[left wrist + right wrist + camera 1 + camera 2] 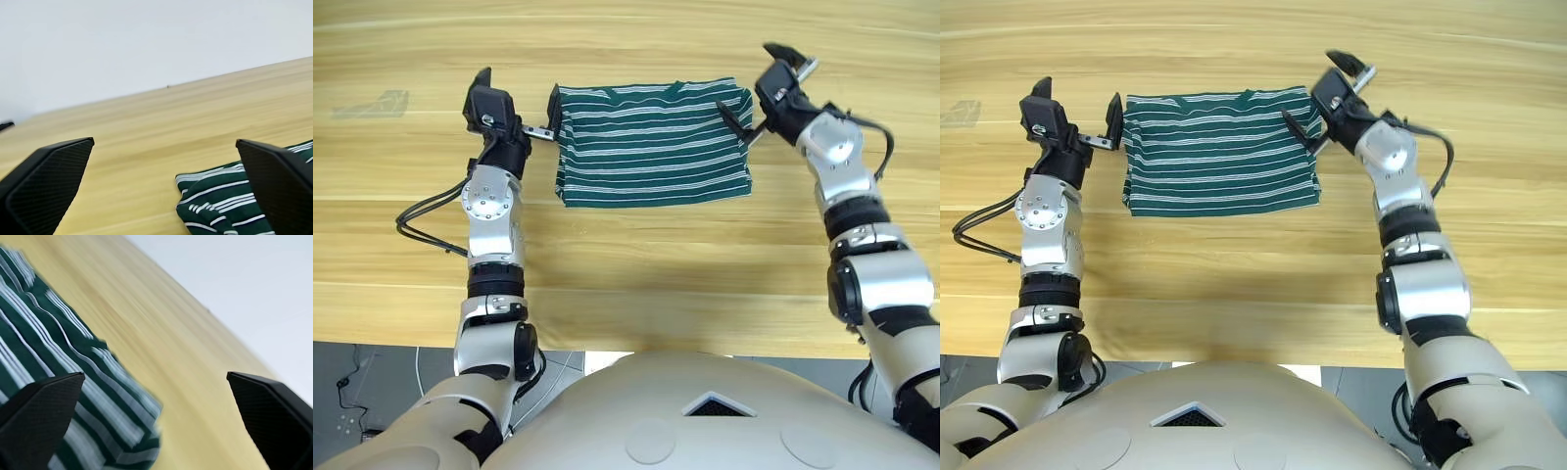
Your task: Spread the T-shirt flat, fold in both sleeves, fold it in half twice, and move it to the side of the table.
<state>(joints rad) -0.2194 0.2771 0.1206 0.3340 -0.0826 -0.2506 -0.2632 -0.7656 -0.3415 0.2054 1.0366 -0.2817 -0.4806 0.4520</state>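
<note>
The T-shirt is lying folded into a green striped rectangle on the far middle of the wooden table, with its collar along the far edge. The left gripper is sitting at the shirt's left edge with its fingers spread wide. The right gripper is sitting at the right edge, equally spread, with its inner finger over the cloth; whether it is touching is unclear. A black cable is looping beside the left arm. A pale wall is rising beyond the table.
</note>
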